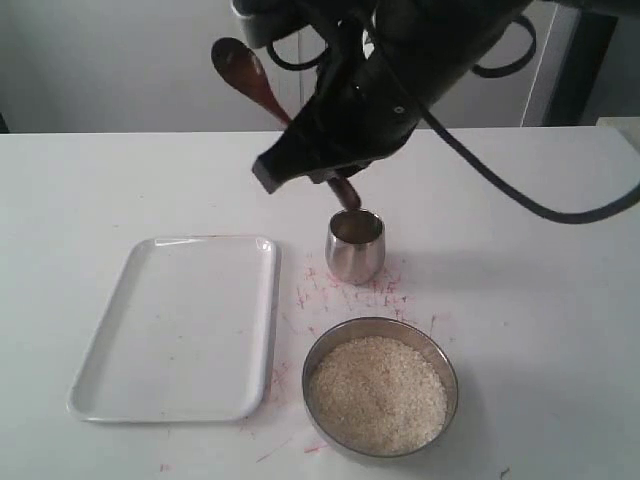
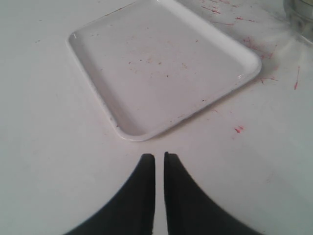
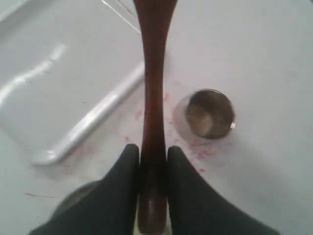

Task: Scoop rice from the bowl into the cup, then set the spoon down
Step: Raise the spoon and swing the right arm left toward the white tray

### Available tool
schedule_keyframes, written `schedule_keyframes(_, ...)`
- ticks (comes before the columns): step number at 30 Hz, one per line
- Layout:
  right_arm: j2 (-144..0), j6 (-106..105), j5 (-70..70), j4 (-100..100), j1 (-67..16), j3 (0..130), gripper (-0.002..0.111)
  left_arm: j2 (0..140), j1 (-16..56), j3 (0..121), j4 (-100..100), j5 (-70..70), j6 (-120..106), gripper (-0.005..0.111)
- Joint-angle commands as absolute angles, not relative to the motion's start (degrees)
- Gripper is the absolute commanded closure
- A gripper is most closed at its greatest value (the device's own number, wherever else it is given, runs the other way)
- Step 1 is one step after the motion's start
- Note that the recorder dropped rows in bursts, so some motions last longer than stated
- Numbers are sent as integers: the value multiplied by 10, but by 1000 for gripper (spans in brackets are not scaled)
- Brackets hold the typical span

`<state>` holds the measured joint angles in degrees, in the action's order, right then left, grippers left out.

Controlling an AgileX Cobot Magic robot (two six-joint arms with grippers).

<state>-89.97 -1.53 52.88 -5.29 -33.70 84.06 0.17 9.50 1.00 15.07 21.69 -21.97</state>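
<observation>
My right gripper (image 3: 152,152) is shut on the handle of the dark wooden spoon (image 3: 153,73). In the exterior view the spoon (image 1: 243,68) is held in the air with its oval bowl up at the far left, and its handle end hangs just above the cup (image 1: 355,245). The small shiny cup (image 3: 210,113) stands upright with something pale inside. The wide steel bowl (image 1: 445,362) sits nearer the front, filled with rice (image 1: 378,392). My left gripper (image 2: 159,156) is partly open with nothing in it, hovering over the table just off the tray's corner.
A white rectangular tray (image 1: 180,325) lies left of the bowl and cup; it is also in the left wrist view as the tray (image 2: 161,63). Red specks mark the table around the cup (image 1: 350,295). A steel edge (image 2: 301,14) shows in the corner of the left wrist view.
</observation>
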Motion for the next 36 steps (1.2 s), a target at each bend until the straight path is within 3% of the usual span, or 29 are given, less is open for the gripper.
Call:
schedule_keyframes(1,-893,-11,501,92,-338,839,108,0,99,7,154,219,-221,92)
schedule_keyframes(4,-893,17,468,182,-338,839,108,0,99,7,154,219,-221,92)
schedule_keyframes(13,-922,215,426,188,-341,839,108,0,99,7,154,219,-221,92)
schedule_keyframes(36,-1059,287,341,204,-438,839,108,0,99,7,154,219,-221,92)
